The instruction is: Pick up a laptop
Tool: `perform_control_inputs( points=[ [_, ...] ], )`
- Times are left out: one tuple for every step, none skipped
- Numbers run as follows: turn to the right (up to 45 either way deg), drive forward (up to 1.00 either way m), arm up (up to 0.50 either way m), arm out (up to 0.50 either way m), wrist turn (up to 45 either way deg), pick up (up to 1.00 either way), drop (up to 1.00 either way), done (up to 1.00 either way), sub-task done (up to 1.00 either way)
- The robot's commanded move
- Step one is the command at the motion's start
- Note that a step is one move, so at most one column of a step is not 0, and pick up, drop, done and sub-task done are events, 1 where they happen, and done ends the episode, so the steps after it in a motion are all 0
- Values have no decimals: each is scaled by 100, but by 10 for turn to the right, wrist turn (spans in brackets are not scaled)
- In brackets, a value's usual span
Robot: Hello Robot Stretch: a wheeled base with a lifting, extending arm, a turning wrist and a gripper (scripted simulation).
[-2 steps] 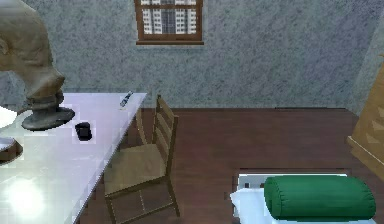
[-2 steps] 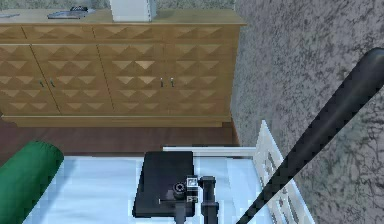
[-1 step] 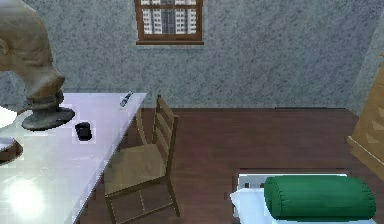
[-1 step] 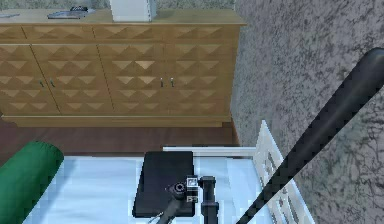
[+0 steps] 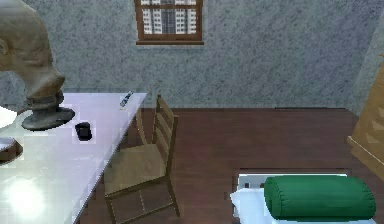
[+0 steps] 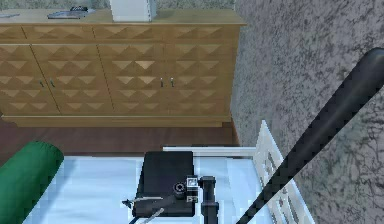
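A white-sheeted bed (image 6: 100,190) is seen across the lower part of the arm side view, with a wide wooden chest of drawers (image 6: 120,70) set against the wall beyond it. In the forward view a pale worktop (image 5: 90,150) is shown at the left with a wooden chair (image 5: 145,165) drawn up beside it and a bust (image 5: 35,70) placed near its far corner. A dark bat (image 6: 330,120) is leant slantwise across the arm side view's right, its lower end close to the bed's white rail (image 6: 272,160). A green pillow (image 6: 30,175) is laid at the bed's left end. The laptop (image 6: 168,168), a flat dark slab, is found lying on the sheet between the pillow and the rail. The arm (image 6: 211,200) is raised from the bottom edge just beside it, and the jaws are placed at the laptop's near edge. How the jaws are set cannot be told, nor whether anything is held by them, since the laptop lies on the bed right behind them. Trouble is judged likeliest from the laptop's thin, flat shape on soft bedding: it could be pushed down or slid aside rather than gripped. The bat could also be knocked over if the arm were swung toward the rail.
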Motion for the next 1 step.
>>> perform_control_inputs(
  points=[
    [0,0,0,0,450,0,0,0,0]
  ],
)
